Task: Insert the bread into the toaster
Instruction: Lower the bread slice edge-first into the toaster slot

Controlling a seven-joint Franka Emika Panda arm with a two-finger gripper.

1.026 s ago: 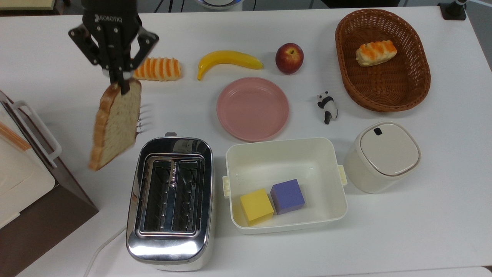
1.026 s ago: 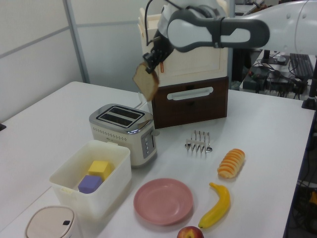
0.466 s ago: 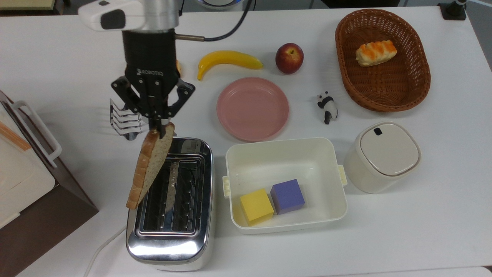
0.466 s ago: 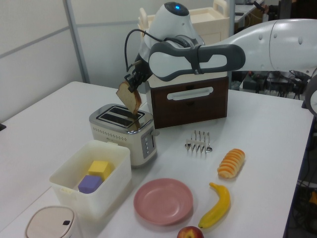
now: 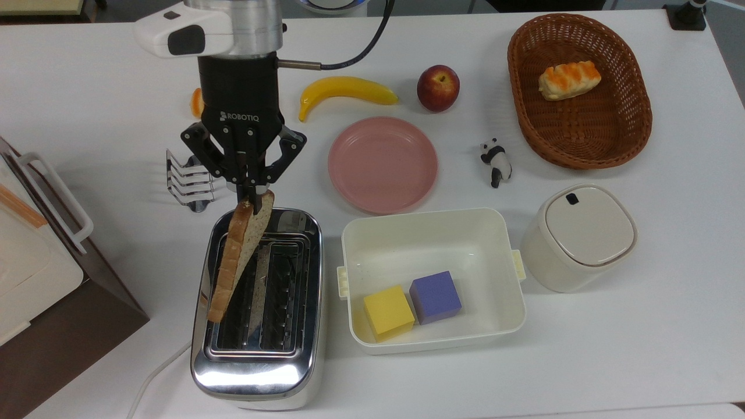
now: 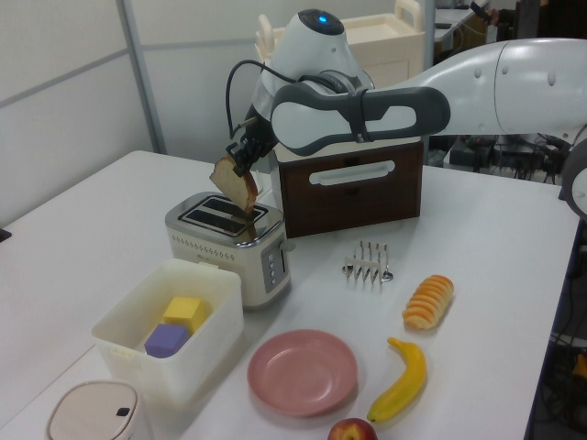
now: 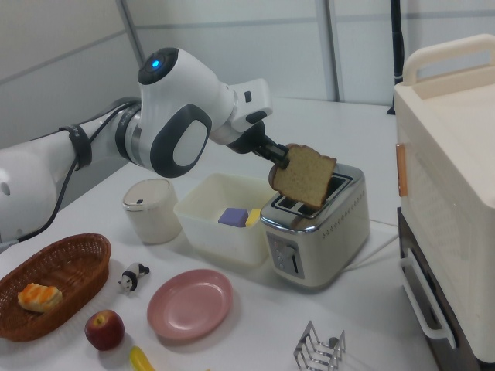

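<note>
**Chrome toaster waits, slice not in yet**

The hand [image 5: 254, 195] is clenched on one corner of the bread [image 5: 240, 256], which hangs tilted just above the toaster [image 5: 259, 361], over the top view's left slot. Lowering and letting go remain.

One toaster [image 5: 256, 308], one bread slice [image 5: 240, 256], two rolls [image 5: 569, 80], one banana [image 5: 346, 91], one apple [image 5: 437, 88], one pink plate [image 5: 382, 164], one basket [image 5: 617, 134], one panda figure [image 5: 496, 162], two cubes [image 5: 435, 297], one tub [image 5: 495, 233], one lidded canister [image 5: 579, 235], one toast rack [image 5: 186, 183].
</note>
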